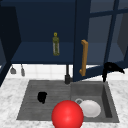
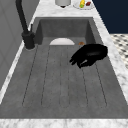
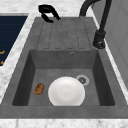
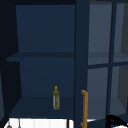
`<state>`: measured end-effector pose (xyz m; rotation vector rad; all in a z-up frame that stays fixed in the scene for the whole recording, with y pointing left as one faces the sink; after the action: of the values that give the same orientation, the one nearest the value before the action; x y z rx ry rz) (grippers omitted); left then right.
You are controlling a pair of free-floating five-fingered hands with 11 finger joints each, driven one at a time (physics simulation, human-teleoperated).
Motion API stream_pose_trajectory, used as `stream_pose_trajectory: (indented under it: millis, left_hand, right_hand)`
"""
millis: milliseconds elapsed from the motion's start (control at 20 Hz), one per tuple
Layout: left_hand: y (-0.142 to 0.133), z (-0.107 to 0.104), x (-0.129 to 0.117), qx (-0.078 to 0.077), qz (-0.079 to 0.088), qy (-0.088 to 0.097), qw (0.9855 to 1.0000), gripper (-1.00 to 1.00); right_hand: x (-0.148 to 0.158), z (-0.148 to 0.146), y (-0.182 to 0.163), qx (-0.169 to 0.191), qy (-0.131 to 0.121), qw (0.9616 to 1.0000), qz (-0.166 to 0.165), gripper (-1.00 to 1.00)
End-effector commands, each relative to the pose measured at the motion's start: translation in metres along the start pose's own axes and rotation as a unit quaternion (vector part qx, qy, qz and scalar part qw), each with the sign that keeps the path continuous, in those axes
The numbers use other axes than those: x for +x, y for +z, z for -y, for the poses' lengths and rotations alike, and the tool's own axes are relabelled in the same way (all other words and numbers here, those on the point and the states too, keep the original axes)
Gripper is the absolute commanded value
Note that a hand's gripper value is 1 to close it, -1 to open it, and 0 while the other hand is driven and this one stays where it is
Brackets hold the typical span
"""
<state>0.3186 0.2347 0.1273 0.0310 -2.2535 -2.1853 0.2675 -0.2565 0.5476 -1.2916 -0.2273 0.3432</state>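
Cabinet door (image 1: pixel 100 37) bottom edge next to open right robot hand (image 1: pixel 111 68); handle (image 1: pixel 84 57) alongside.

Open door (image 1: pixel 100 37) (swung outward) fronts basin, draining board (image 1: pixel 47 100) free

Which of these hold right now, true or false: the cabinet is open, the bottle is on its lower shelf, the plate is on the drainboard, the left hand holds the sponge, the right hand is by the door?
1. The cabinet door stands open. True.
2. The bottle stands on the lower shelf. True.
3. The white plate lies on the drainboard. False: it lies in the basin.
4. The left hand holds the brown sponge. False: it is over the drainboard, holding nothing.
5. The right hand is at the open door's lower edge. True.
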Motion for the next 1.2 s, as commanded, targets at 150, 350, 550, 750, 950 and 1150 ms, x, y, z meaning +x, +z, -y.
stream_pose_trajectory:
  millis: [150, 350, 550, 750, 950, 1150]
  left_hand:
    - [0.0, 0.0, 0.0, 0.0, 0.0, 0.0, 1.0, 0.0]
    - [0.0, 0.0, 0.0, 0.0, 0.0, 0.0, 1.0, 0.0]
    - [0.0, 0.0, 0.0, 0.0, 0.0, 0.0, 1.0, 0.0]
    - [0.0, 0.0, 0.0, 0.0, 0.0, 0.0, 1.0, 0.0]
    - [0.0, 0.0, 0.0, 0.0, 0.0, 0.0, 1.0, 0.0]
    - [0.0, 0.0, 0.0, 0.0, 0.0, 0.0, 1.0, 0.0]
  right_hand:
    - [0.045, -0.009, 0.0, -0.021, -0.017, 0.9983, -0.051, -1.0]
    - [0.065, -0.013, 0.001, -0.034, -0.028, 0.995, -0.09, -1.0]
    - [0.085, -0.016, 0.0, -0.049, -0.039, 0.9892, -0.132, -1.0]
    - [0.108, -0.017, -0.002, -0.064, -0.054, 0.9819, -0.17, -1.0]
    - [0.13, -0.017, -0.004, -0.08, -0.063, 0.9721, -0.211, -1.0]
    - [0.148, -0.021, -0.007, -0.086, -0.076, 0.9606, -0.253, -1.0]
